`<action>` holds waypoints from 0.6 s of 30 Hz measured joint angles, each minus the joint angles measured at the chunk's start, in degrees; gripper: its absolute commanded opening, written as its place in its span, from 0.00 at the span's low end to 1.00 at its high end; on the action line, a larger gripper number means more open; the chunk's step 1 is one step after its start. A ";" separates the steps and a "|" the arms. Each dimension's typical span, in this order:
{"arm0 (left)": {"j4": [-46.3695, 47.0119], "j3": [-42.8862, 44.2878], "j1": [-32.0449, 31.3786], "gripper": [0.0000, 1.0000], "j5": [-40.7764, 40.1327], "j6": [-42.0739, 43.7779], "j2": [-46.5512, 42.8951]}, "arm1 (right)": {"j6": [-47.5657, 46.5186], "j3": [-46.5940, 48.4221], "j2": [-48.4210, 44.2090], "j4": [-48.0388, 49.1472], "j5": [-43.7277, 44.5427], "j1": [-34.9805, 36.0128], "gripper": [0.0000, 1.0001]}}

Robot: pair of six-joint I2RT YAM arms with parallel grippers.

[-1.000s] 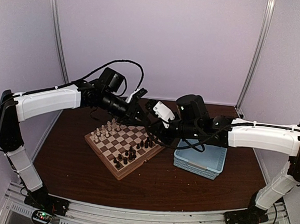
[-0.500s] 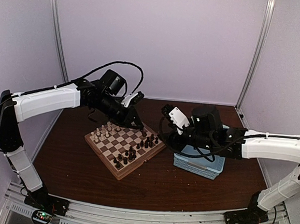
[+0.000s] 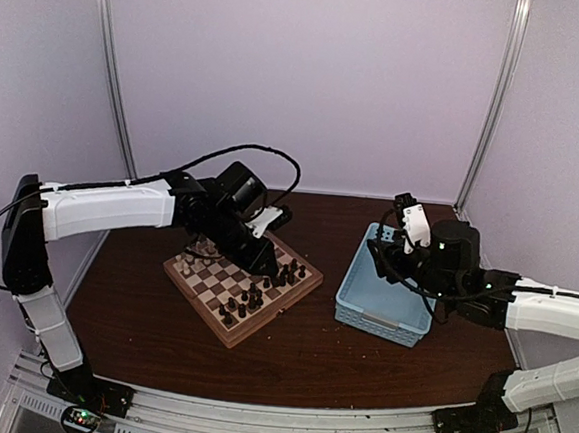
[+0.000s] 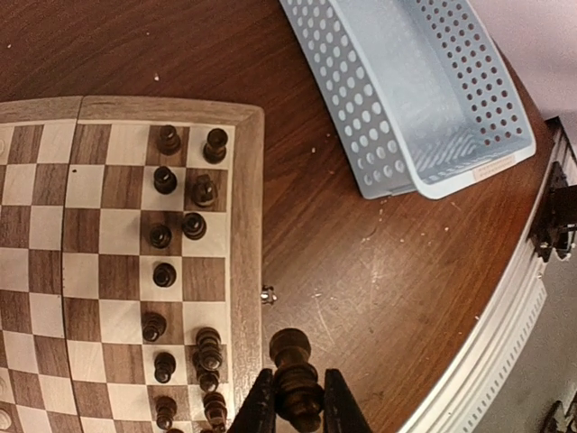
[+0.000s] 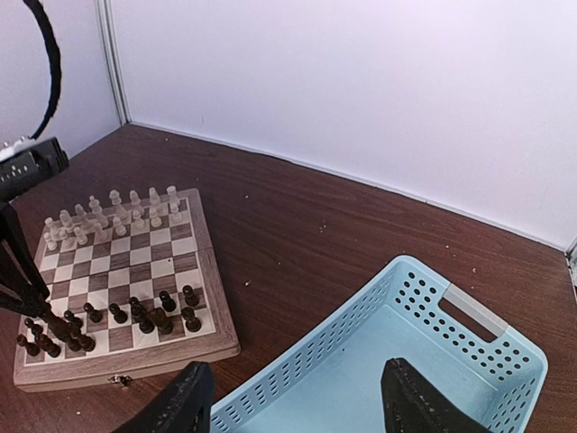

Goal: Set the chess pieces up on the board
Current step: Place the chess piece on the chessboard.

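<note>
The board lies cornerwise on the table, one corner toward the arms' bases. Cream pieces stand along its far-left side. Dark pieces stand in two rows along the opposite side, all upright.

The left gripper is over the board's dark-side edge, its fingers closed tight on one dark piece. The piece's long axis runs in line with the fingers, pointing down at the table just beside the border. I cannot tell which end is its head.

To the right sits the basket. The right gripper hangs above its near end, fingers spread wide with nothing between them.
</note>
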 measured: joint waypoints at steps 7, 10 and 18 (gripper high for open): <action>0.70 -0.11 -0.85 0.15 -5.33 2.01 3.10 | 0.85 -0.37 -1.09 1.03 1.07 -0.37 0.67; 1.20 -0.44 -1.09 0.15 -6.73 2.75 4.09 | 0.98 -0.37 -1.09 1.09 1.09 -0.52 0.66; 2.43 -0.42 -1.60 0.15 -8.70 4.46 7.89 | 0.98 -0.37 -1.09 1.20 1.07 -0.63 0.67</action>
